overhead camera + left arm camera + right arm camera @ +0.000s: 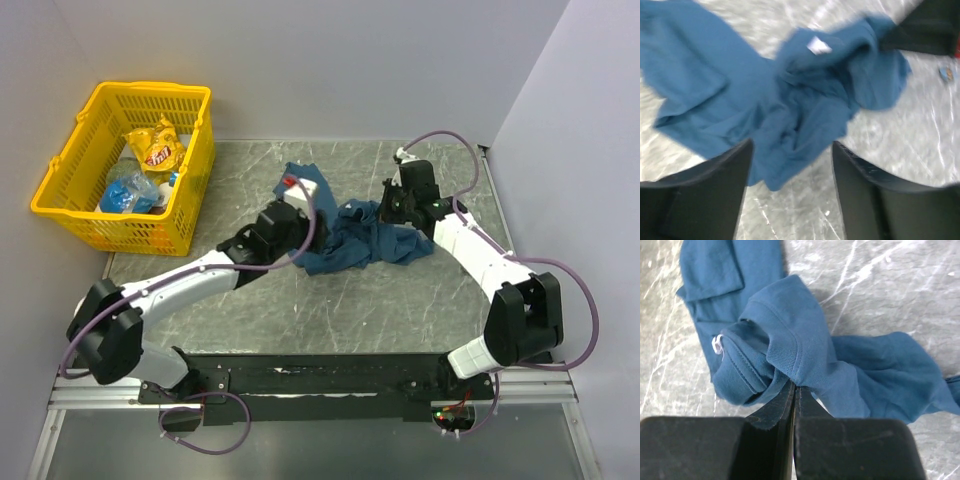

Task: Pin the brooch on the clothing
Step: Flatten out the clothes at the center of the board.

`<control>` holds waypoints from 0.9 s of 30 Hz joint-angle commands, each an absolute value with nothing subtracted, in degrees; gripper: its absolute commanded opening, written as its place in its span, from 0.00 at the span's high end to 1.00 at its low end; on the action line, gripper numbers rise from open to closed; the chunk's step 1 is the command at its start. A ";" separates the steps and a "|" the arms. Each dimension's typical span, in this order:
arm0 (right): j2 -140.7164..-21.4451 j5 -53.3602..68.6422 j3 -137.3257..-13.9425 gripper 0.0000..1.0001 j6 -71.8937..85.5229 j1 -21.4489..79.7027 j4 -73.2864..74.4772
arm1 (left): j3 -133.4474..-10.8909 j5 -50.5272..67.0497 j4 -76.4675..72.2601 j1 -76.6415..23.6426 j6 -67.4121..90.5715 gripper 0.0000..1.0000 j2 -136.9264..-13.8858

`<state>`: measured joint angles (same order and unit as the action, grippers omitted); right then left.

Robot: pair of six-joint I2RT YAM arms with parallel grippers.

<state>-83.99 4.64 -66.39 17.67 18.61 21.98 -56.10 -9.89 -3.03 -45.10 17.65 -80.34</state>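
A: My left gripper [792, 147] — status?
B: Jaws wide apart over the near edge of the crumpled teal T-shirt [805, 100]. White label [818, 46] up top, grey marbled table [900, 145] around — frame's blurry.

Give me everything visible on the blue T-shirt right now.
The dark teal-blue soft-fabric T-shirt lies crumpled in a bunched heap on the grey marbled tabletop, mid-table between both arms. A ribbed neckband and small white label show; what looks like a sleeve lies flat. The right pincer is shut on a fold by the neckband. The open left pincer hovers over its edge; contact unclear.
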 commanded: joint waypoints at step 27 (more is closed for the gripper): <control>-96.33 16.87 -70.23 1.00 21.80 4.66 18.19 | -84.20 -29.27 1.95 -60.73 4.66 0.62 -121.21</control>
<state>-96.90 15.62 -67.61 21.82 5.10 20.01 -82.43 -26.33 2.85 -60.84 6.04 -122.48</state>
